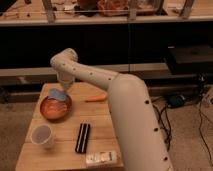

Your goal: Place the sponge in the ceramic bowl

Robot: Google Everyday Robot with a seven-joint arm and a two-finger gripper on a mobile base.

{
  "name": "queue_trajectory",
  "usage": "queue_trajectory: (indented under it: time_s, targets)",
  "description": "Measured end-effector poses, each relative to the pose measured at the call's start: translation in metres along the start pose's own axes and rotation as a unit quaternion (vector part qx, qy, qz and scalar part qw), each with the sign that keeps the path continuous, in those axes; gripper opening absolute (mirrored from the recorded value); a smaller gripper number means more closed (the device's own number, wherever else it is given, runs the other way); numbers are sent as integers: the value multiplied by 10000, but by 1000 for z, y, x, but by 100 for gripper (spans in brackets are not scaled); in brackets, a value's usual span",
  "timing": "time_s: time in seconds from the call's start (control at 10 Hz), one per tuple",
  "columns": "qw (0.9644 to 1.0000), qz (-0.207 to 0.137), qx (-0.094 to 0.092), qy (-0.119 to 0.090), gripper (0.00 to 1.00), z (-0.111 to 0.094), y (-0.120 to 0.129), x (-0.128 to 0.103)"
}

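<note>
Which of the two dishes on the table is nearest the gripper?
The orange bowl: the gripper hangs over its far rim, at the sponge; the white cup stands apart.

I have one camera, set high just behind the arm (130, 115), facing forward and down over the wooden counter (62, 146) toward dark shelving (150, 45). The arm fills the near right. The pincer (61, 91) hangs farther off, over the ceramic bowl (42, 107).

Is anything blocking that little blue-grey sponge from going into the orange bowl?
Nothing visible does. The small pale blue-grey sponge is over the far rim of the wide orange-red ceramic bowl, just below the gripper.
</note>
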Motion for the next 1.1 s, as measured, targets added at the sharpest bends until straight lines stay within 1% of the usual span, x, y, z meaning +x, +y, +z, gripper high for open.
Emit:
queue_trajectory:
  time_s: [0.2,0.3,1.1]
  targets:
    - [10000,-14,7,-2,40,1,-1,0]
    - [10000,-20,4,-3,43,2,-2,0]
    - [10000,-93,34,-11,43,7,-7,-1]
